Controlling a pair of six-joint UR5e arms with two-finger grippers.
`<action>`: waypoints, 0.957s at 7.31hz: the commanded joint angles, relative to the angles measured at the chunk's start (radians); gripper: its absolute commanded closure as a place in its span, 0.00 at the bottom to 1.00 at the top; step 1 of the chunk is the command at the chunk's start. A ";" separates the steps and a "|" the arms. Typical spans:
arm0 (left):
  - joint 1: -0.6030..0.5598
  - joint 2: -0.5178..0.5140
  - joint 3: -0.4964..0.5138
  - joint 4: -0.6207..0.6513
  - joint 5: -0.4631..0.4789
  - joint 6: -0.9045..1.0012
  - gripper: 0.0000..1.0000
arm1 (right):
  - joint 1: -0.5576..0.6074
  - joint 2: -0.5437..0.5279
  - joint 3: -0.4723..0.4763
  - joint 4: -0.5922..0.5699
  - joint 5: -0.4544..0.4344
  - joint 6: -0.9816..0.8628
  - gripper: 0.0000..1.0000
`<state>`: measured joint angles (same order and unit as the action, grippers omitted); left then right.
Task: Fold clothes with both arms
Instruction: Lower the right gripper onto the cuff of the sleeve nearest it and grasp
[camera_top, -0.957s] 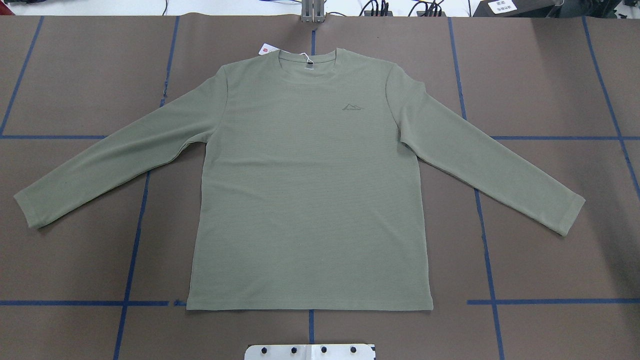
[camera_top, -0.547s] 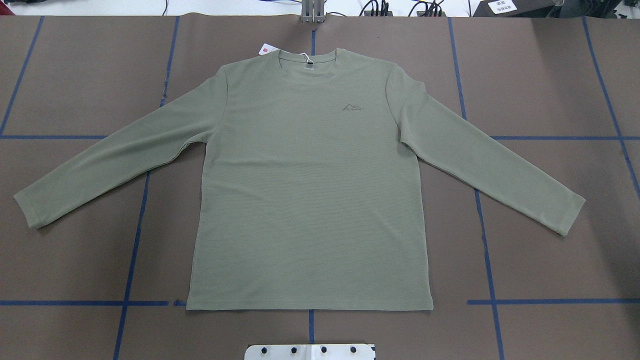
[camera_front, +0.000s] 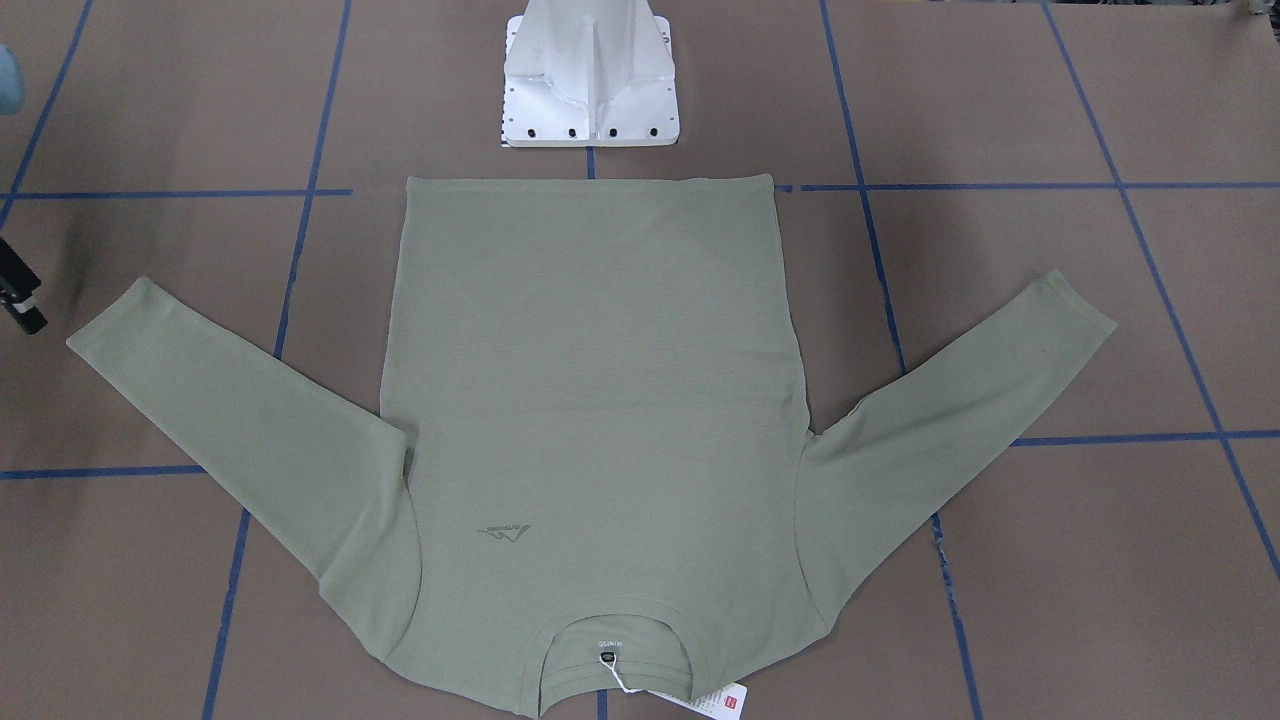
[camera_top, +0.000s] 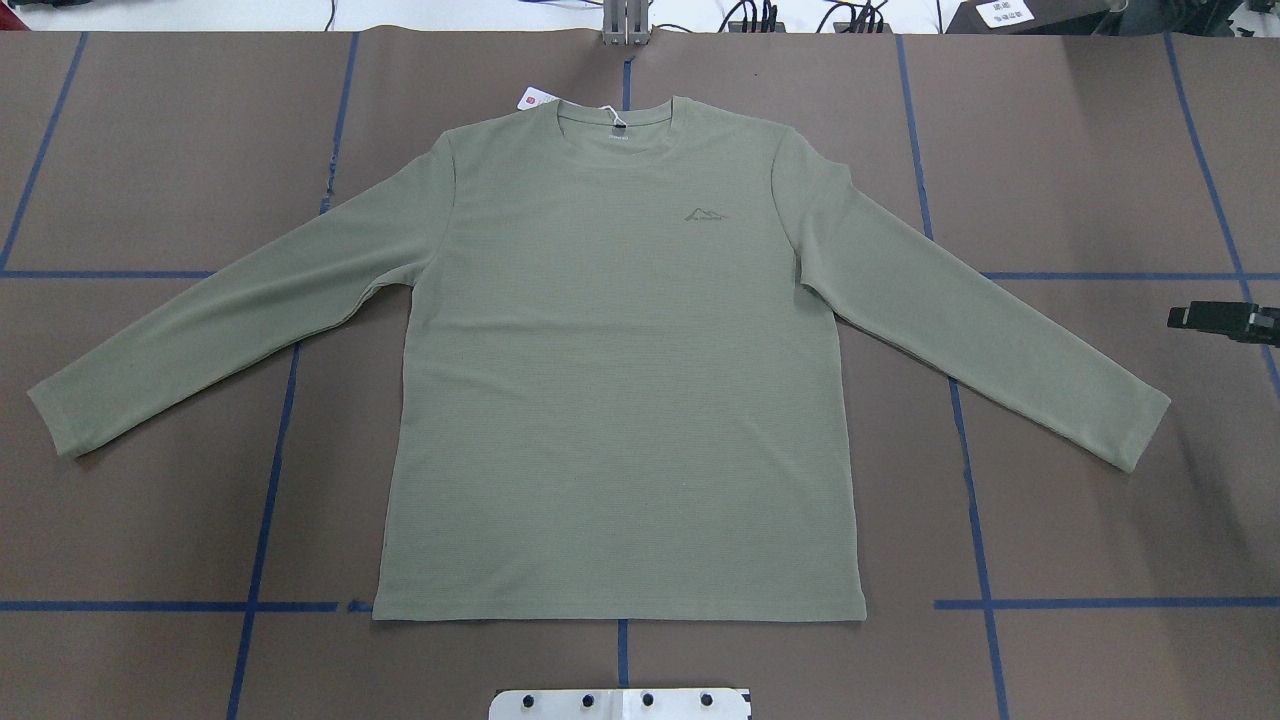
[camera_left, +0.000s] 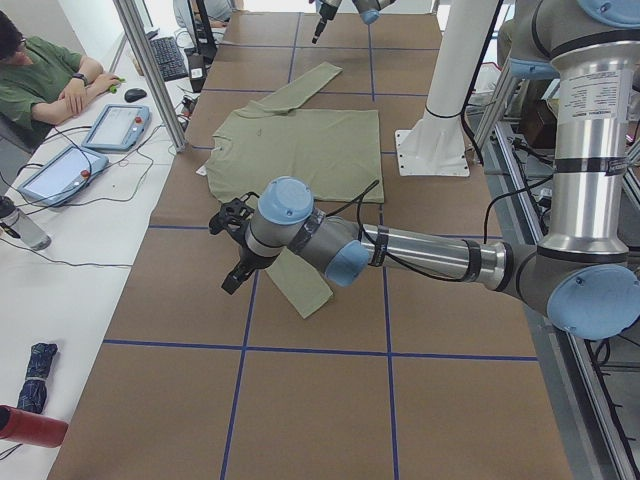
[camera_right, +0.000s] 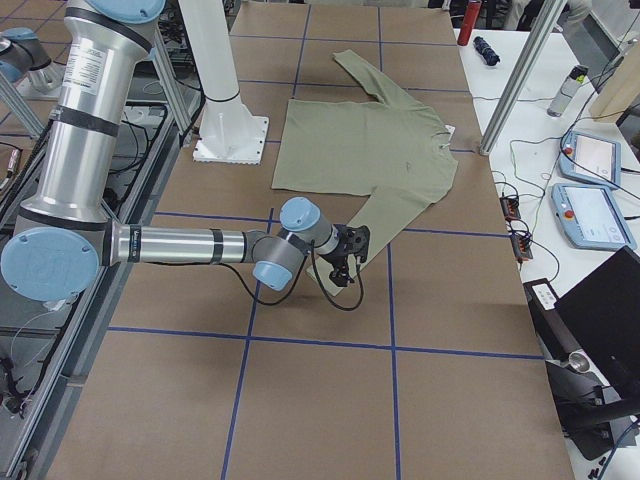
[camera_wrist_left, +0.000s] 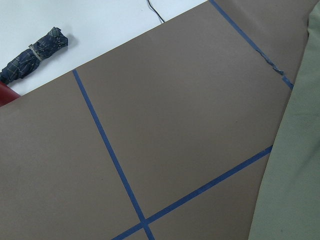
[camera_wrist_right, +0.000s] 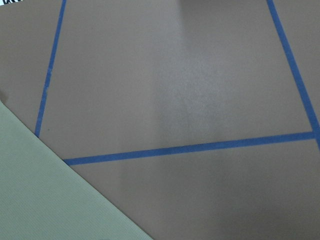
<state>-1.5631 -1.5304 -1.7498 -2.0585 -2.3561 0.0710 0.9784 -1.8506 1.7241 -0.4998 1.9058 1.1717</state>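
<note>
Newly entered at the overhead view's right edge: right gripper (camera_top: 1222, 320), jaw width not discernible, clear of the cloth. Left gripper (camera_left: 230, 250): width likewise unreadable. Shirt (camera_top: 620, 380): flat, unfolded, sleeves spread, one cuff near each gripper. Folds done: none; all remain.

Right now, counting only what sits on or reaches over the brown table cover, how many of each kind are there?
shirt: 1
tag: 1
pedestal: 1
arms: 2, the left arm and the right arm
Total: 5
</note>
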 joint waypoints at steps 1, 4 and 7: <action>0.000 0.019 0.000 -0.038 0.000 -0.002 0.00 | -0.133 -0.057 -0.014 0.137 -0.102 0.175 0.19; 0.000 0.030 -0.002 -0.043 0.000 0.000 0.00 | -0.234 -0.058 -0.065 0.184 -0.198 0.214 0.21; -0.002 0.045 -0.002 -0.045 -0.044 0.003 0.00 | -0.233 -0.042 -0.112 0.194 -0.197 0.117 0.22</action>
<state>-1.5641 -1.4951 -1.7501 -2.1018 -2.3846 0.0719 0.7471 -1.8987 1.6278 -0.3090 1.7089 1.3373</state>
